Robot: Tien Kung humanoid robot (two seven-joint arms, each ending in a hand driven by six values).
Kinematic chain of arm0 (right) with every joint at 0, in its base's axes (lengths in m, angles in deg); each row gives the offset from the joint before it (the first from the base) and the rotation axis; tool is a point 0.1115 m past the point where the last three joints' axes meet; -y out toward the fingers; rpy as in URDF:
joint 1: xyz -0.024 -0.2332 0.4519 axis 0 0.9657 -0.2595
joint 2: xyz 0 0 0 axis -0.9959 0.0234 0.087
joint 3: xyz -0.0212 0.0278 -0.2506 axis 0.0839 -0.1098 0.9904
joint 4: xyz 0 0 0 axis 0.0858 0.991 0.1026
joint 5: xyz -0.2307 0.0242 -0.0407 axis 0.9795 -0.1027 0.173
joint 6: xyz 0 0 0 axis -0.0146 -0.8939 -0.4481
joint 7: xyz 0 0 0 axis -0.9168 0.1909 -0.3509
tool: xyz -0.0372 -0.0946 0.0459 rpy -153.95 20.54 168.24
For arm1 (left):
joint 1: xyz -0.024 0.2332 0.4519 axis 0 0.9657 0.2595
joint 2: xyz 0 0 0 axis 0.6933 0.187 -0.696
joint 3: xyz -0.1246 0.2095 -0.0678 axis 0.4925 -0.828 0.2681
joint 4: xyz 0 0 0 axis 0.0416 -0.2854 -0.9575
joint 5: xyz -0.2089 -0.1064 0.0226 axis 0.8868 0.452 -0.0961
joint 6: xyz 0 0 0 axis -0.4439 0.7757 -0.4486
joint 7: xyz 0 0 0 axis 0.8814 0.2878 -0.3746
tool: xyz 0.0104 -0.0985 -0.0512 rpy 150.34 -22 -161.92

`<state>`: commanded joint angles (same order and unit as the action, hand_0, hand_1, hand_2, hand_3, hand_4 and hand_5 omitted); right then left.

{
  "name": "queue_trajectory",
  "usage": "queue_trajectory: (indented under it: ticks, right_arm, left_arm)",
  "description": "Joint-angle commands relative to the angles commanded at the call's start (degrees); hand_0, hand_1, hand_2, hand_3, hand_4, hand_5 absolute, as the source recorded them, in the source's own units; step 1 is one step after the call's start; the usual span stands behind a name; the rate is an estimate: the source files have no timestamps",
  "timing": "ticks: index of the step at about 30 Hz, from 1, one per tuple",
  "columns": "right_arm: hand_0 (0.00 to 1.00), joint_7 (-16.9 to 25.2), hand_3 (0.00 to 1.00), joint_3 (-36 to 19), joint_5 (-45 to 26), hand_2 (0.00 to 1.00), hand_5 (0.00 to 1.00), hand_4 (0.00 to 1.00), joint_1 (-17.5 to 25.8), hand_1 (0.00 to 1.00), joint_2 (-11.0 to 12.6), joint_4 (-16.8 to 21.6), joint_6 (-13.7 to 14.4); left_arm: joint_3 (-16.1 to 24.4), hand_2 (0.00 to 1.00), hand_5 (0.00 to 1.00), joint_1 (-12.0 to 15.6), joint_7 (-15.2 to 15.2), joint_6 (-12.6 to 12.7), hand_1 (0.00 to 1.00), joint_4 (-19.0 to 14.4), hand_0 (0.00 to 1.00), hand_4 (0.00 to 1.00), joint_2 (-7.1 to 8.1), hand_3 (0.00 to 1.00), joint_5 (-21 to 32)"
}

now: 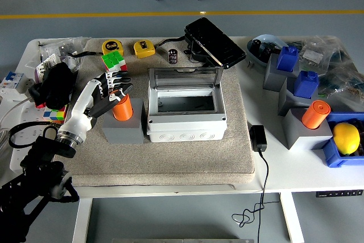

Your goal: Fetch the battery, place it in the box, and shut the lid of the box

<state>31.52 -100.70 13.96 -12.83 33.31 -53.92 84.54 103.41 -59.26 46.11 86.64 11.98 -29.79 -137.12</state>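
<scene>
Left robot hand (114,96) reaches for the orange battery (121,107), upright in its grey holder (122,126) left of the open box (186,109). Expect tipping or jamming if you lift off-vertical.

Counted on the table: two orange cylinders, one (122,107) on a grey block at left and one (315,114) on a grey block at right; two blue blocks (288,58) (306,83); four grey stands (123,127) (307,130) (275,77) (290,99). Two yellow tape measures (112,46) (144,48) are seen at the back, plus one white box (186,120) with its lid open, one lemon (346,138) and one blue bin (341,157). Also counted: two Rubik's cubes (114,61), one small dark cylinder (173,56), one black power adapter (258,138), and one robot hand (111,91).
</scene>
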Motion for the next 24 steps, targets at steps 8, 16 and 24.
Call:
queue_trajectory:
  ticks: [8,16,24]
  right_arm:
    - [0.6,-0.01,0.52,0.42,-0.14,0.58,0.457,0.926,0.16,0.589,0.0,-0.1,-0.06]
    - [0.6,0.06,0.52,0.7,-0.06,0.58,0.456,0.926,-0.25,0.589,0.15,0.09,-0.15]
    - [0.6,0.05,0.52,1.05,-0.18,0.579,0.455,0.926,-0.02,0.589,0.28,0.01,-0.16]
  left_arm:
    - [-1.53,0.625,0.448,-0.25,0.13,-0.18,0.601,-0.39,0.672,0.998,-0.12,0.656,0.94]
    - [-3.47,0.59,0.416,-1.11,0.15,-0.31,0.594,0.03,0.665,0.998,-0.07,0.593,1.63]
    - [-5.34,0.558,0.322,-1.71,0.17,-0.04,0.522,0.22,0.546,0.998,-0.07,0.547,2.09]
